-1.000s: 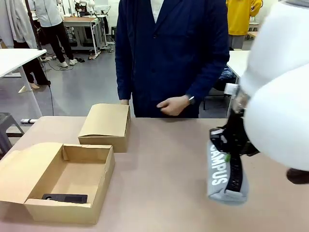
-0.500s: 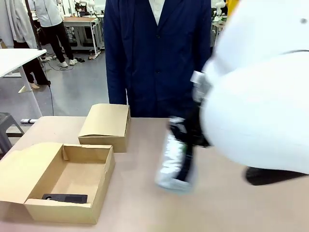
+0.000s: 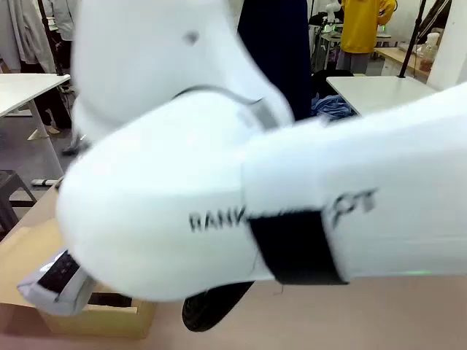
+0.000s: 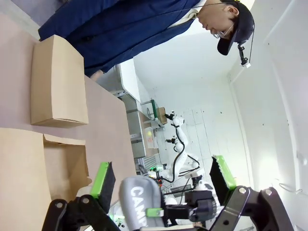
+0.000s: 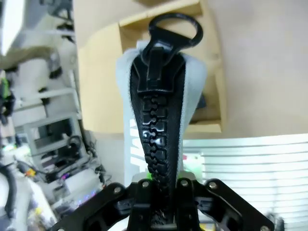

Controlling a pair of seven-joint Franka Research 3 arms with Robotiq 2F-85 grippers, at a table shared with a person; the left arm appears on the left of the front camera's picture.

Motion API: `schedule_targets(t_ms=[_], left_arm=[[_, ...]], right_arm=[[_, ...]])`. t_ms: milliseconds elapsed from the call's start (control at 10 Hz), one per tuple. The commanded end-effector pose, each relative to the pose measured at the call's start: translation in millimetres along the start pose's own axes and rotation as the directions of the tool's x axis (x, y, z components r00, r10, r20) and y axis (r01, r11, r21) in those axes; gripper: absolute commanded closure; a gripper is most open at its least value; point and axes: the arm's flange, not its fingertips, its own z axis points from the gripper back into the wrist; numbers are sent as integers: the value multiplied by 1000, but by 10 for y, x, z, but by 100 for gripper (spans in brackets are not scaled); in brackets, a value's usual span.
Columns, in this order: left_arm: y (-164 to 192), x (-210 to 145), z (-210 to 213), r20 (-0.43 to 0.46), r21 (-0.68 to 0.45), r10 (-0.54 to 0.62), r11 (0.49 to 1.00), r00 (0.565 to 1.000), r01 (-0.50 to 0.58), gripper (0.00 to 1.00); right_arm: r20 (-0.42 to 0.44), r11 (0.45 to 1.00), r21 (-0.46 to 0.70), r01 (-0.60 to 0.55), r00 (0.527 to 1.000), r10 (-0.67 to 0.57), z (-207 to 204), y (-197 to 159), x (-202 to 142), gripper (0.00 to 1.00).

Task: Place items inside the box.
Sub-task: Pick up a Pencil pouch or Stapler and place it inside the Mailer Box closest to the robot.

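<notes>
My right gripper is shut on the grey "CAMPUS" pencil pouch, black zipper facing the camera. The pouch hangs over the open wide cardboard box. In the front view the pouch sits low at the left over the box's front wall, under my white right arm. A dark sliver of the black stapler shows inside the box. My left gripper stands open and holds nothing, with the pouch and my right gripper beyond it.
The smaller closed cardboard box stands beside the wide box's flap. A person in a dark blue coat stands at the table's far side. My right arm blocks most of the front view.
My right arm has swung left across the table, carrying the pouch from the right side to above the wide box. The arm now covers the person and the smaller box.
</notes>
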Motion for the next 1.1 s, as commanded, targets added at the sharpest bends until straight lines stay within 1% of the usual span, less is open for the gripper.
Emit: schedule_targets(t_ms=[0,100,200,300,400,500,600,700,900,1000], left_arm=[[-20,-20,3,1,-13,-12,1000,1000,12,0],[-20,-20,3,1,-13,-12,1000,1000,12,0],[-20,-20,3,1,-13,-12,1000,1000,12,0],[-20,-20,3,1,-13,-12,1000,1000,12,0],[-20,-20,3,1,-13,-12,1000,1000,12,0],[-20,-20,3,1,-13,-12,1000,1000,12,0],[-20,-20,3,1,-13,-12,1000,1000,12,0],[-20,-20,3,1,-13,-12,1000,1000,12,0],[-20,-20,3,1,-13,-12,1000,1000,12,0],[-20,-20,3,1,-13,-12,1000,1000,12,0]], right_arm=[[-3,1000,10,1,1000,-1,193,-79,112,93],[-3,1000,10,1,1000,-1,193,-79,112,93],[-13,1000,-5,1,1000,-1,-60,-11,3,93],[-3,994,29,-101,995,101,14,-76,2,93],[12,985,26,-171,985,171,-147,58,24,93],[-4,976,14,-219,976,220,-358,223,98,93],[32,969,-14,-246,969,246,-537,348,189,93],[36,965,-14,-261,965,261,-712,403,240,93],[11,958,-20,-287,958,287,-1019,434,338,93],[-10,959,-43,-282,959,282,-1146,465,349,93]])
